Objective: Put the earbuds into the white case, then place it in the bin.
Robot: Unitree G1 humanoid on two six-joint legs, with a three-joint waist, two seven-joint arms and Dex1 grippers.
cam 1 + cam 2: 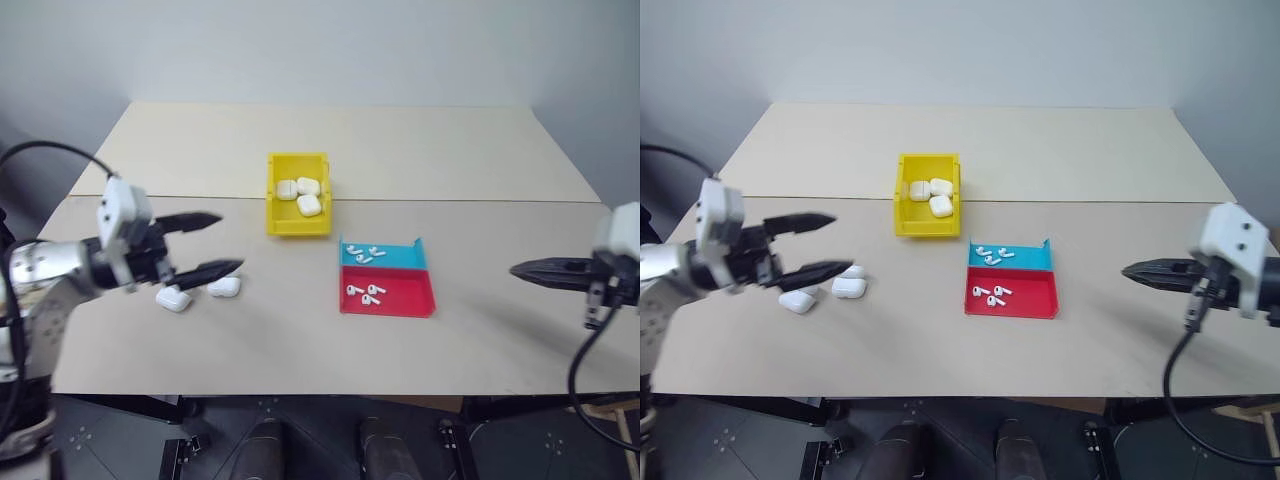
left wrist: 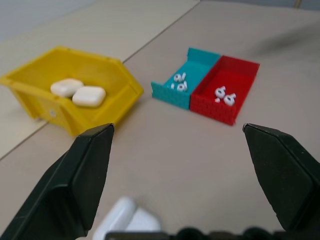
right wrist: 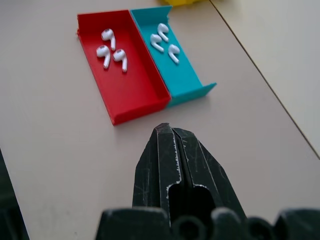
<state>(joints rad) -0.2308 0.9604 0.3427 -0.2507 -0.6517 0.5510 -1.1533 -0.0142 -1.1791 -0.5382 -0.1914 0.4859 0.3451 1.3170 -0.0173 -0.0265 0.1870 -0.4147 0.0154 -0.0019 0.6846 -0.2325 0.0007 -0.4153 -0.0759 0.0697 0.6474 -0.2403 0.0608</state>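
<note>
Your left gripper (image 1: 213, 244) hangs spread and empty above three white cases (image 1: 198, 293) at 9 o'clock of the tray (image 1: 388, 296); your right gripper (image 1: 528, 270) is pressed together. The earbuds (image 3: 112, 50) lie in the tray, the bin (image 1: 297, 220) at its 11 o'clock. Seat both earbuds before lifting a case — the right wrist view resolves individual stems, three per compartment.

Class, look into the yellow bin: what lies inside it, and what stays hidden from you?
Inside the yellow bin lie three closed white cases, bunched together near its middle. Whether they hold earbuds cannot be seen, as their lids are shut.
</note>
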